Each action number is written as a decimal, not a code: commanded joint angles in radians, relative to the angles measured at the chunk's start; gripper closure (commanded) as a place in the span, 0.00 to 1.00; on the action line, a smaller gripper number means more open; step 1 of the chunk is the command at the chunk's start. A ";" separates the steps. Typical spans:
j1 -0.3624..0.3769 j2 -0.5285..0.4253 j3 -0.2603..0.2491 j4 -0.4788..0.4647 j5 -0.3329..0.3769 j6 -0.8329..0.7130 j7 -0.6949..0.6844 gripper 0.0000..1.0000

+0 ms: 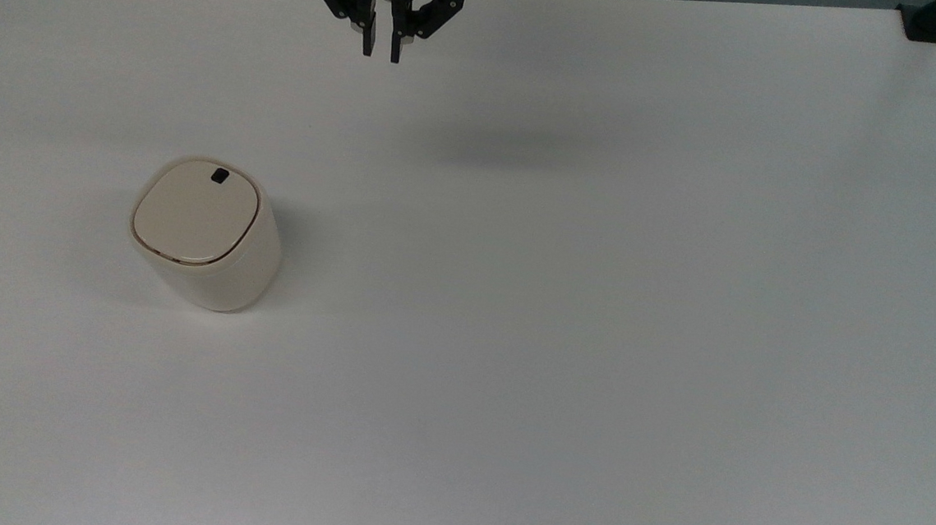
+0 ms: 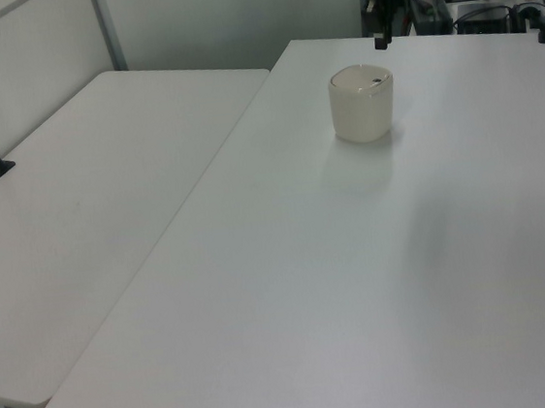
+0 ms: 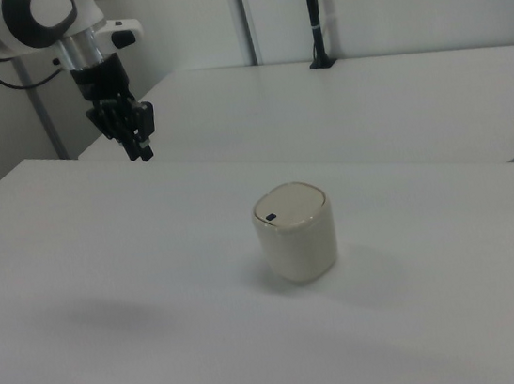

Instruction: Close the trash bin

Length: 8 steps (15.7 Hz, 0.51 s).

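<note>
The cream-beige trash bin (image 1: 206, 236) stands upright on the white table (image 1: 597, 304), towards the top view's left. Its flat lid (image 1: 194, 214) lies down flush on the body, and the small black latch (image 1: 218, 175) shows at the lid's far edge. The bin also appears in the left view (image 2: 363, 107) and the right view (image 3: 295, 234). My gripper (image 1: 381, 45) hangs high over the table's far edge, well away from the bin and to its upper right in the top view. The fingers are a little apart, open and holding nothing. It also shows as gripper (image 2: 381, 41) and gripper (image 3: 143, 150).
A black clamp (image 1: 929, 23) sits on the table's far right corner in the top view. A second white table (image 2: 85, 185) adjoins on the left view's left, with a black pole (image 3: 312, 14) clamped to it.
</note>
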<state>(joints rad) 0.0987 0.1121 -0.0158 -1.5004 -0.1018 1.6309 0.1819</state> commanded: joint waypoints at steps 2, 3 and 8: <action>0.036 -0.043 -0.010 -0.034 -0.001 -0.039 -0.025 0.00; 0.036 -0.045 -0.010 -0.034 0.000 -0.040 -0.027 0.00; 0.053 -0.071 -0.009 -0.047 0.013 -0.048 -0.044 0.00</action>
<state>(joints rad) 0.1262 0.0882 -0.0156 -1.5037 -0.1014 1.6031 0.1683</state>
